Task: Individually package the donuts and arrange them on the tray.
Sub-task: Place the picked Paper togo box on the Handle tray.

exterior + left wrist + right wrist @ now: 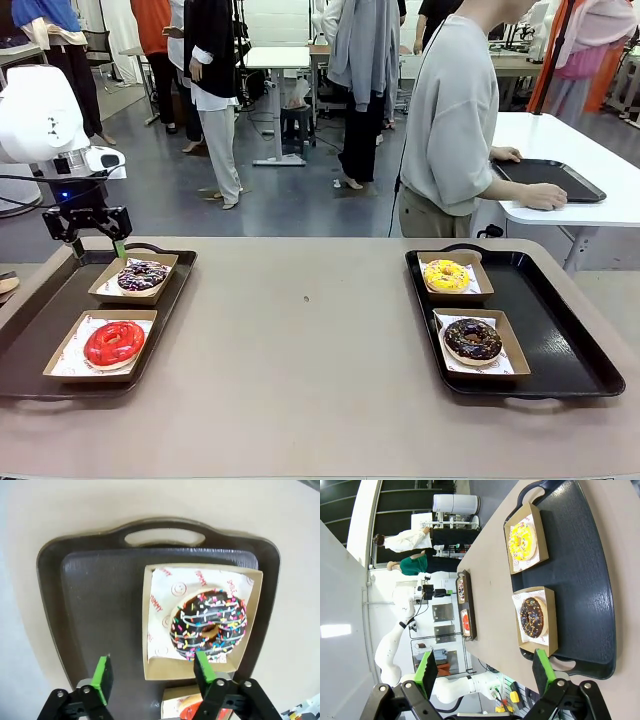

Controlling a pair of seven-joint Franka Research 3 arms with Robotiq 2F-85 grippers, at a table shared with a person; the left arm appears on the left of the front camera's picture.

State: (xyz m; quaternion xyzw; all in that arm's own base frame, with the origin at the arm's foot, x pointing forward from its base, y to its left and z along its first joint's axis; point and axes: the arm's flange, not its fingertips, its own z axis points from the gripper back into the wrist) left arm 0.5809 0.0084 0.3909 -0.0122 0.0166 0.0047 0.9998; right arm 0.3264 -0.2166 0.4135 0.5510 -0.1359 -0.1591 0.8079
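Donuts: four glazed rings [143, 276] already sitting singly in brown paper trays [69, 354] on two black plastic trays [168, 289], left gripper [98, 243] hovering wide open and empty, right gripper [484, 672] likewise.

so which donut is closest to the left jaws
The dark sprinkled donut at the far end of the left tray, just below the open left gripper; the red donut lies nearer the camera.

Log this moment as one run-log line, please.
left tool: open, above purple donut in its box, left tray | right tool: open, empty, off to the side of right tray | four donuts boxed, two per tray
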